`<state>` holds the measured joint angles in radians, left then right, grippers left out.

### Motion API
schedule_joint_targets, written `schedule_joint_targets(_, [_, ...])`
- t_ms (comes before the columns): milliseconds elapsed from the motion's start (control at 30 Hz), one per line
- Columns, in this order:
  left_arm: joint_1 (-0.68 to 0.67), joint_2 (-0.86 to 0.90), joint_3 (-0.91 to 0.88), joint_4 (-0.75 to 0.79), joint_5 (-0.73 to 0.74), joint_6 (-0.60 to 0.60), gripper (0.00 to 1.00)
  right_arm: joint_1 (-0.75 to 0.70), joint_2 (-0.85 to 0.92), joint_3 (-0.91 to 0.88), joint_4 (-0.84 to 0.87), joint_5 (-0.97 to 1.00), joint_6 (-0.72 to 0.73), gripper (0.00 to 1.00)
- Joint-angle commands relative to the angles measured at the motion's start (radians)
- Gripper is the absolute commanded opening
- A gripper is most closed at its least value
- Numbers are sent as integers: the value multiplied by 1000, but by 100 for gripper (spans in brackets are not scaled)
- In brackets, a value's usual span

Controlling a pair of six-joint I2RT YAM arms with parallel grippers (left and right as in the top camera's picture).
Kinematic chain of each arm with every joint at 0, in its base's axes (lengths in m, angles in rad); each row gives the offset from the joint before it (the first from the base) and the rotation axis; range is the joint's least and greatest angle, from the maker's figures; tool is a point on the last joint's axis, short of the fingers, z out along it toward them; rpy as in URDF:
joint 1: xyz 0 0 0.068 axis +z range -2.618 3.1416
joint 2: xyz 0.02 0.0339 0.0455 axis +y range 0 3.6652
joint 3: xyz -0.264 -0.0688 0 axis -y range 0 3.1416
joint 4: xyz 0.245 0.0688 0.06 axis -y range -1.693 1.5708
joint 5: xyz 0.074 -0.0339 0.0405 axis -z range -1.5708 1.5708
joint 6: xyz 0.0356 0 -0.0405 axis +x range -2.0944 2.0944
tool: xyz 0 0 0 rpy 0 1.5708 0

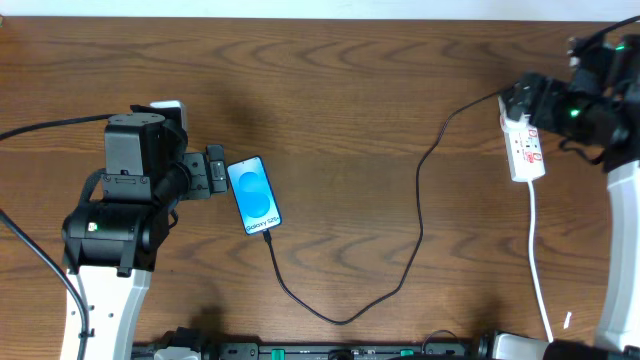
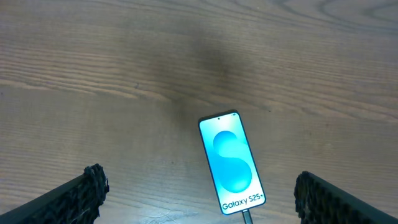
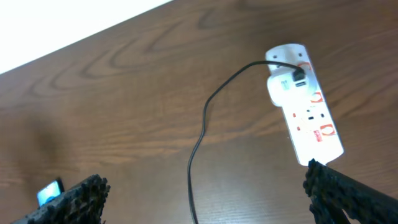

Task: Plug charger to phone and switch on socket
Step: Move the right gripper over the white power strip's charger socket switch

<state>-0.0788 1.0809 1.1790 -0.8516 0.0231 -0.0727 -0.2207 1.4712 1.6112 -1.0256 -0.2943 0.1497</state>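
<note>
The phone (image 1: 254,194) lies flat on the table left of centre, its blue screen lit; it also shows in the left wrist view (image 2: 231,162) and at the edge of the right wrist view (image 3: 49,192). The black charger cable (image 1: 418,215) runs from the phone's lower end, where its connector tip (image 2: 247,215) sits in the port, across the table to the white socket (image 1: 525,148). The socket shows in the right wrist view (image 3: 305,109) with the cable (image 3: 200,137) plugged into it. My left gripper (image 1: 214,172) is open just left of the phone. My right gripper (image 3: 205,196) is open above the socket's far end.
The socket's white cord (image 1: 540,265) runs toward the table's front edge. The wooden table (image 1: 350,90) ends at a white wall along the far edge. My right arm (image 1: 628,240) stands at the right edge.
</note>
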Motion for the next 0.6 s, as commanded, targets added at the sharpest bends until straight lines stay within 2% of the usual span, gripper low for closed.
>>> schedule_joint_targets(0, [-2, 4, 13, -1, -9, 16, 98, -62, 72, 84, -43, -100, -59, 99])
schedule_joint_targets(233, [-2, 4, 13, -1, -9, 16, 98, -127, 294, 300, -199, -142, -212, 99])
schedule_joint_targets(467, [-2, 4, 12, -1, -9, 16, 98, -182, 493, 455, -236, -143, -225, 99])
schedule_joint_targets(567, [-2, 4, 12, -1, -9, 16, 98, -215, 546, 467, -219, -154, -299, 99])
